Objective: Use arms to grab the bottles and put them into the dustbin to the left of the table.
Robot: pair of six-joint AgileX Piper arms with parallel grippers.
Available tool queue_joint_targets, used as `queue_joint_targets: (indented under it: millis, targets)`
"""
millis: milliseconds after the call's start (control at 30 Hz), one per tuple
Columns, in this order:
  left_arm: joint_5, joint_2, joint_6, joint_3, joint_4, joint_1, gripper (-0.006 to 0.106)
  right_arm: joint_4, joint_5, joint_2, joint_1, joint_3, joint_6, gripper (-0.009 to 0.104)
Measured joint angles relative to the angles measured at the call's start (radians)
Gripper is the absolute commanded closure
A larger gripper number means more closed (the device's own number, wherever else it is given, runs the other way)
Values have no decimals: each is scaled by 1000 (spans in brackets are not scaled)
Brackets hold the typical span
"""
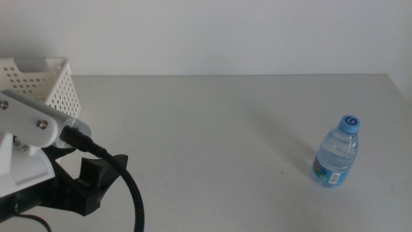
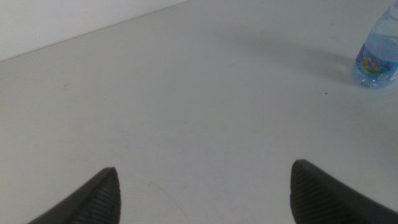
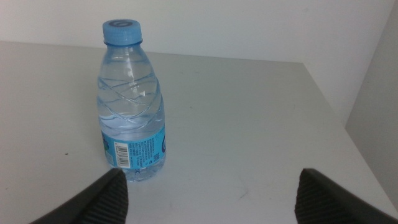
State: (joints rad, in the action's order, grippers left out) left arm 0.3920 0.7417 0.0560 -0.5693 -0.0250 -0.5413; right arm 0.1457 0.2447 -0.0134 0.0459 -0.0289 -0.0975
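Observation:
One bottle [image 1: 337, 154], small and clear with a blue cap and blue label, stands upright on the table [image 1: 206, 122] at the right. My right gripper [image 3: 214, 196] is open just in front of this bottle [image 3: 132, 106], with the bottle off to one side of its jaws and not between them. The right arm does not show in the middle view. My left gripper [image 2: 205, 196] is open over bare tabletop at the near left, far from the bottle [image 2: 376, 59]. The white perforated dustbin [image 1: 55, 87] sits at the far left, behind the left arm [image 1: 32, 122].
A thick black cable [image 1: 125, 183] curves down from the left arm's white housing to the bottom edge. The table's far edge meets a white wall, and its right edge lies close beyond the bottle.

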Motion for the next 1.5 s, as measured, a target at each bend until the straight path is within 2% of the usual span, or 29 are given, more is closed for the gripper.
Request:
queue_joint_targets:
  millis: [233,433,700,933,1100,1300,1500]
  targets:
    - [0,0,0,0,0,0,7,-45,12,17,0,84,0,1]
    - [0,0,0,0,0,0,7,-48,-15,145,0,234,0,1]
    - [0,0,0,0,0,0,7,-84,-224,379,0,250,-84,1]
    - [0,0,2,0,0,0,7,-19,-337,608,0,197,-215,1]
    - [0,0,2,0,0,0,7,28,-573,730,0,150,-320,1]
    - [0,0,2,0,0,0,7,121,-769,868,0,118,-363,1]
    - [0,0,2,0,0,0,7,192,-950,1054,0,118,-331,1]
